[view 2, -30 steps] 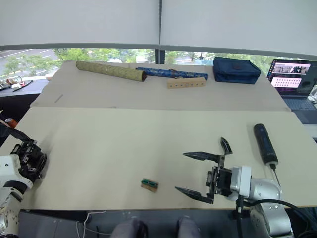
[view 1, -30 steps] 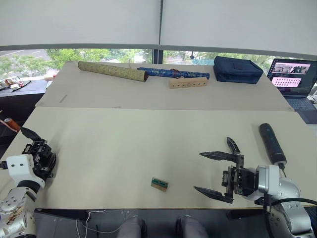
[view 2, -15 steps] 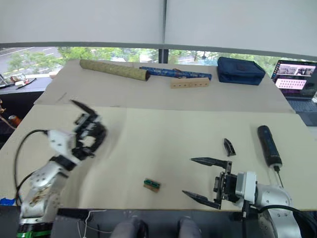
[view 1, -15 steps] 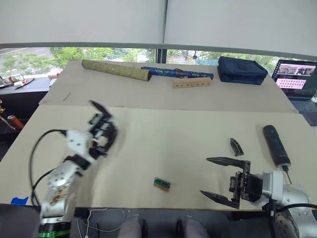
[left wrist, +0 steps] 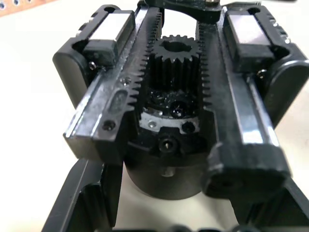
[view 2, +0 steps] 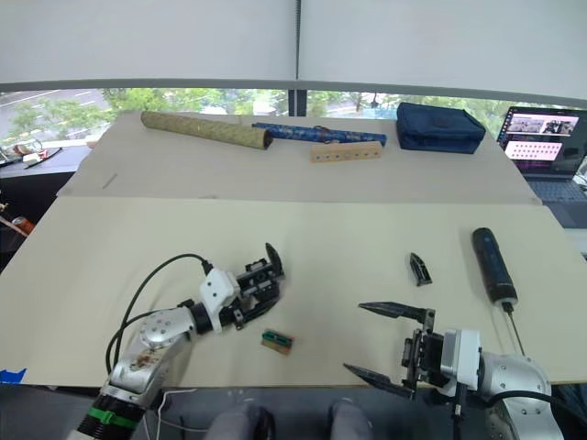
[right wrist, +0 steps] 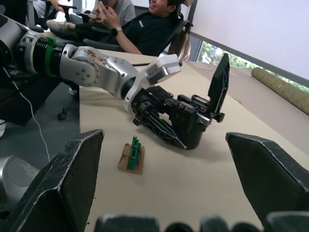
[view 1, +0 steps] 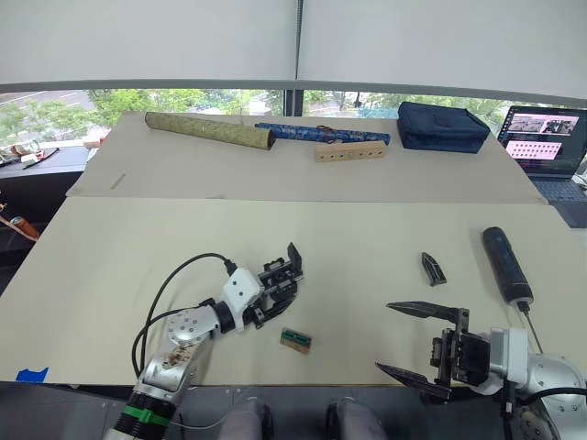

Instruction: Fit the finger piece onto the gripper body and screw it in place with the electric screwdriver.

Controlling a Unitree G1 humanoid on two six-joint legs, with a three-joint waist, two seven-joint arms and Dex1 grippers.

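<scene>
Here, the left gripper (view 1: 275, 291) clamps the gripper body (right wrist: 181, 121) on the table (view 1: 367, 229). Right gripper (view 1: 413, 344) hovers wide apart, empty. The finger piece (view 1: 432, 268) lies beside the electric screwdriver (view 1: 506, 265).

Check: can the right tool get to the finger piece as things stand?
Probably yes. The right tool is open, and the finger piece lies just beyond it on bare table, nothing between; the screwdriver lies apart.
</scene>
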